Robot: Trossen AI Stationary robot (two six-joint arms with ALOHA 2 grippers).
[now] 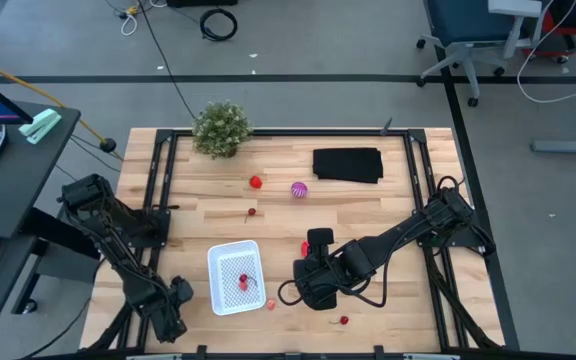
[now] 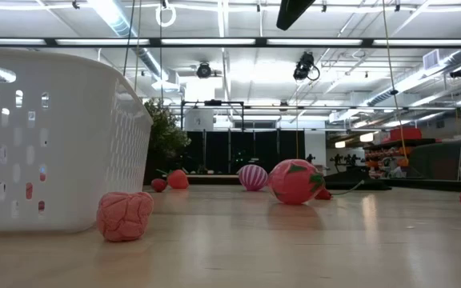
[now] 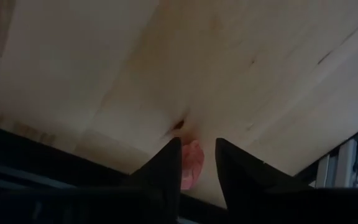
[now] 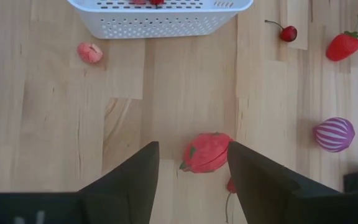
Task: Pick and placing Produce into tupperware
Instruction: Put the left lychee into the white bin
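Produce lies scattered across your table, and some red pieces (image 1: 244,281) already sit inside the white tupperware (image 1: 215,262) at the near edge. Just beside the tupperware's near right corner lies a pale pink lumpy piece (image 2: 124,214). Near the front edge, well right of that, a small red piece (image 1: 344,320) lies alone.

Your left gripper (image 3: 197,163) waits low at the near left corner, its fingers narrowly parted over bare wood with a pink shape between the tips; you cannot tell whether it holds that shape.

Your right gripper (image 4: 191,163) hovers right of the tupperware, fingers half open and holding nothing. The larger red oblong (image 4: 206,152) lies between the fingertips in the right wrist view, apart from both, with another small red piece (image 4: 230,185) beside it.

Farther back, you have a cherry with a stem (image 4: 287,33), a strawberry (image 4: 343,45) and the purple striped ball (image 4: 334,134), each apart from the others. At the far side sit the bushy green plant (image 1: 221,128) and the black cloth (image 1: 348,165).
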